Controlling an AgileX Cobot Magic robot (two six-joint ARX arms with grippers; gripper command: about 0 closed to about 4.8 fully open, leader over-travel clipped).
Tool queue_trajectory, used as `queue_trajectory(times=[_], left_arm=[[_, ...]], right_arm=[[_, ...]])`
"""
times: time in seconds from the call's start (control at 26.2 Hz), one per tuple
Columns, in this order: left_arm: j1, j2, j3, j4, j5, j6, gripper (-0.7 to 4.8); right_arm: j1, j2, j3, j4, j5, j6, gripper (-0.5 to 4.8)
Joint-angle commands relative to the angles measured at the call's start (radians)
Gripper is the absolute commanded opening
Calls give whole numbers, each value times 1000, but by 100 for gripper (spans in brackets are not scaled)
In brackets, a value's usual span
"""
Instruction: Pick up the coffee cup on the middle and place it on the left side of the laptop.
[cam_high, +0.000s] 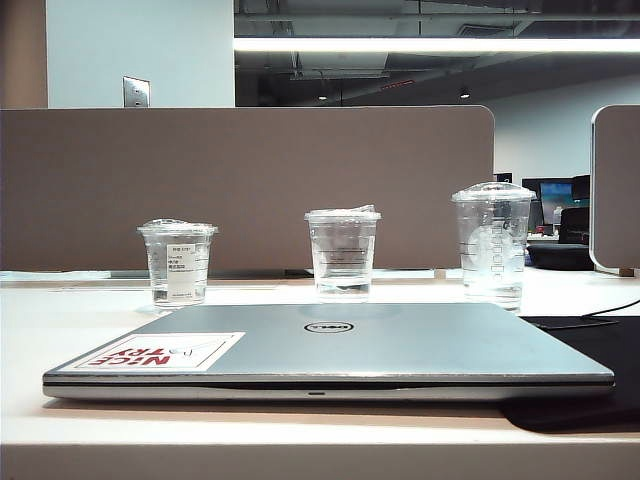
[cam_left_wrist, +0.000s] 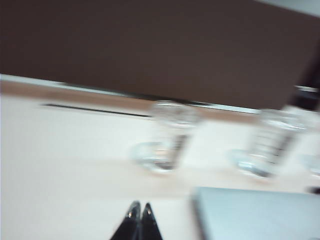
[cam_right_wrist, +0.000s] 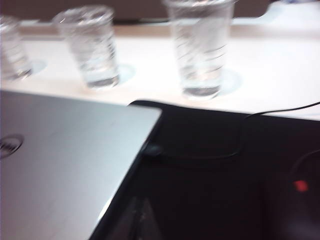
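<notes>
1. We see the coffee cup (cam_high: 343, 254) standing upright on the white table (cam_high: 60, 330) at the centre of the exterior view, just behind the closed laptop (cam_high: 400, 345) and apart from it.
2. A shorter labelled cup (cam_high: 178, 262) stands at its left and a taller dome-lid cup (cam_high: 492, 243) at its right, all three in a row before the brown partition (cam_high: 250, 180).
3. The laptop lies flat in the lower middle of the frame, its right edge over a black mat (cam_high: 590, 360).
4. We find neither arm in the exterior view; only the wrist views show the grippers.
5. The left gripper (cam_left_wrist: 139, 211) shows at the bottom of its blurred view, well above bare table near the laptop's corner (cam_left_wrist: 250, 215), tips pressed together and holding nothing.
6. The right gripper (cam_right_wrist: 140, 220) is a dim shape at its view's lower edge, over the mat beside the laptop; its jaws are shut on nothing.
7. The right wrist view shows a thin black cable (cam_right_wrist: 280, 110) and a small red light (cam_right_wrist: 300, 186) on the mat.
</notes>
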Motion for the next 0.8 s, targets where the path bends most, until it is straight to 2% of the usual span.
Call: queue_trajectory(times=[0.04, 0.27, 0.34, 0.42, 0.5, 0.72, 0.76, 0.8], left_arm=[[-2, 0, 4, 79, 176, -43, -5], [-30, 47, 20, 179, 198, -130, -5], [-76, 123, 40, 198, 198, -72, -5], [-127, 223, 53, 237, 198, 21, -5], [-173, 332, 56, 315, 189, 83, -5], [-278, 773, 79, 702, 119, 201, 1], [-285, 863, 101, 755, 120, 214, 16], [-287, 1025, 157, 821, 131, 218, 90]], right_arm=[[79, 42, -4, 16, -2, 0, -5], [141, 57, -4, 16, -3, -1, -5], [139, 57, -4, 16, -1, -1, -5], [140, 57, -4, 16, -2, 0, -5], [139, 57, -4, 16, -2, -1, -5], [139, 57, -4, 16, -2, -1, -5], [139, 57, -4, 16, -2, -1, -5], [139, 57, -4, 16, -2, 0, -5]])
